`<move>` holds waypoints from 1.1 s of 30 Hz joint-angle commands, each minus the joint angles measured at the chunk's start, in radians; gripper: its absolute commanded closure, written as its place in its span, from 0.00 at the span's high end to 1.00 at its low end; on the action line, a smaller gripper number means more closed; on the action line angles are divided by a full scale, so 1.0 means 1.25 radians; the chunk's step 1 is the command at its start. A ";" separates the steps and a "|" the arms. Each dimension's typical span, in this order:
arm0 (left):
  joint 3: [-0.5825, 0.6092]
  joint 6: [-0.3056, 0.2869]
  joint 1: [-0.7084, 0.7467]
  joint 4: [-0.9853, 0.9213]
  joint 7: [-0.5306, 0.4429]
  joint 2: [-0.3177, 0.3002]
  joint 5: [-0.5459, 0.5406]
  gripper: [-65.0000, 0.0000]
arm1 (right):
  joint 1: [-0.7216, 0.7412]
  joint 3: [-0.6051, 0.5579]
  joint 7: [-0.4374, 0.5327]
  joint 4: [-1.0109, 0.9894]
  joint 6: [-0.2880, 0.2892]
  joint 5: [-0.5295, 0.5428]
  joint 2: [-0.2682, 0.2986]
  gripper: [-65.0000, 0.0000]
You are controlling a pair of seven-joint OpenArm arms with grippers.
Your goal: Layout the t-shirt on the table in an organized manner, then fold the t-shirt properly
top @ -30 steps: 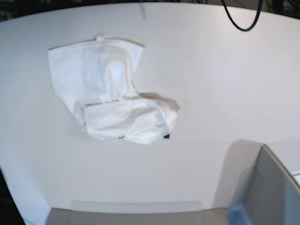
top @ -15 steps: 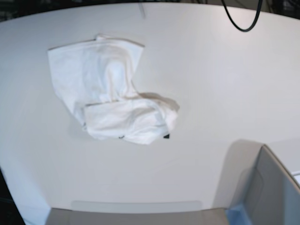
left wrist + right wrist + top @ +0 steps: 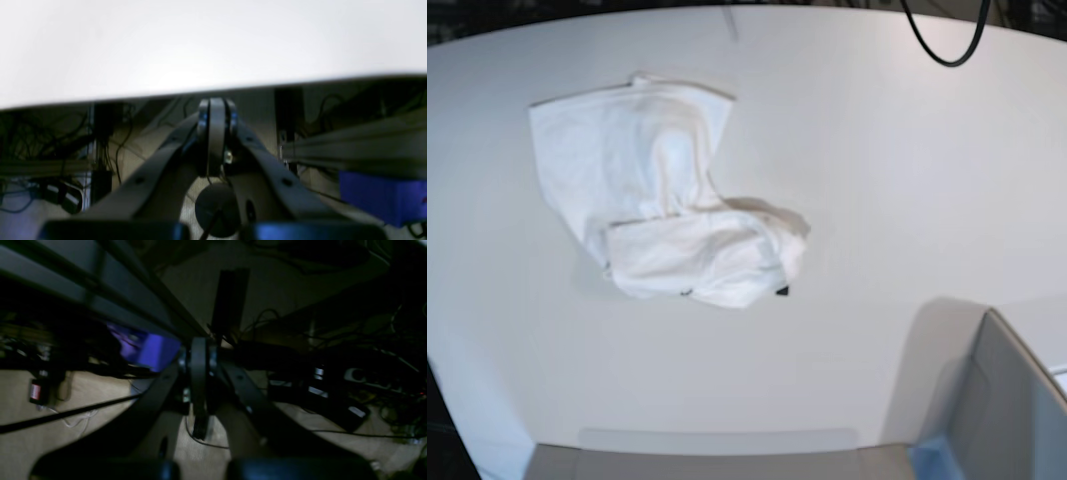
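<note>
White counter [image 3: 877, 180] carries the t-shirt [image 3: 662, 195], crumpled and half-bunched toward the far left corner, not laid out yet, likely start of task. Left fingers [image 3: 216, 133] and right fingers [image 3: 198, 373] clenched, empty, raised higher than the counter top.

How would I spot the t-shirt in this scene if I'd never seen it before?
Look at the big white table that fills the base view. On its left half lies the t-shirt, a crumpled white heap of cloth with soft folds and shadows. Nothing else on the table is fabric; the grey box at the near right corner is rigid and flat-sided.
</note>
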 commanded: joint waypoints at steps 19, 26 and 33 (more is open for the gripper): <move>-0.005 0.003 0.109 0.273 -0.014 -0.067 -0.182 0.00 | -0.069 0.124 0.022 0.304 0.006 -0.005 0.001 0.00; -0.004 0.003 0.041 0.301 -0.012 -0.064 -0.182 0.00 | -0.067 0.130 0.022 0.331 0.006 -0.005 0.009 0.00; 0.002 0.003 -0.045 0.301 -0.006 -0.063 -0.182 0.00 | 0.013 0.129 0.018 0.333 0.006 -0.005 0.053 0.00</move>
